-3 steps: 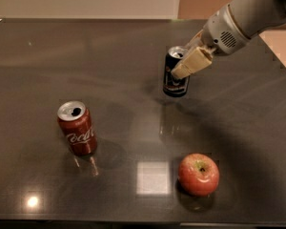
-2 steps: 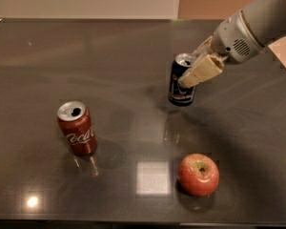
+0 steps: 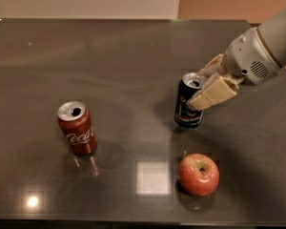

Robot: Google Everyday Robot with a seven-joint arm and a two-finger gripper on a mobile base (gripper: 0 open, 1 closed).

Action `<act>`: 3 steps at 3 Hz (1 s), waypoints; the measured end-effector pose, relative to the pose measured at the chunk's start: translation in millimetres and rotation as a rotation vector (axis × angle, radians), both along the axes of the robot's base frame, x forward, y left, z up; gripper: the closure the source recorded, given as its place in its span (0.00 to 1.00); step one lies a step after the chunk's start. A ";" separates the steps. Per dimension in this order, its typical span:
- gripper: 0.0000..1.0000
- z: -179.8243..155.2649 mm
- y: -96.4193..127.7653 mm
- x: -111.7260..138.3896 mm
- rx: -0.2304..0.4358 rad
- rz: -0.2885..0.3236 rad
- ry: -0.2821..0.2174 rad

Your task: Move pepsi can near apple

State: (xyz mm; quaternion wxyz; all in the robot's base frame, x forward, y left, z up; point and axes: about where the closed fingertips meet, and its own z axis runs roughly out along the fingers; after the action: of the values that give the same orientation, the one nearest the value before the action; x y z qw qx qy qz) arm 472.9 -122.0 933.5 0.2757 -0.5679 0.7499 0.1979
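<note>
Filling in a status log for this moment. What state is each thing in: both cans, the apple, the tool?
pepsi can: upright, top looks opened, held by the tool, behind the apple and apart from it.
tool: at the pepsi can, closed on its sides.
Coca-Cola can: upright, top opened, standing free on the table.
apple: whole, stem dimple up, resting untouched.
</note>
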 end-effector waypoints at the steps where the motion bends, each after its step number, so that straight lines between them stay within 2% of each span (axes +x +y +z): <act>1: 1.00 -8.0 -0.8 -20.3 -0.010 0.021 0.001; 2: 1.00 -15.4 2.3 -35.7 -0.022 0.050 -0.018; 3: 0.84 -21.7 3.2 -45.9 -0.037 0.068 -0.030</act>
State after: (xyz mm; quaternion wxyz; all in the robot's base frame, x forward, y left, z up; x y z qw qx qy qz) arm 427.0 -118.8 911.8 0.2694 -0.6010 0.7295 0.1846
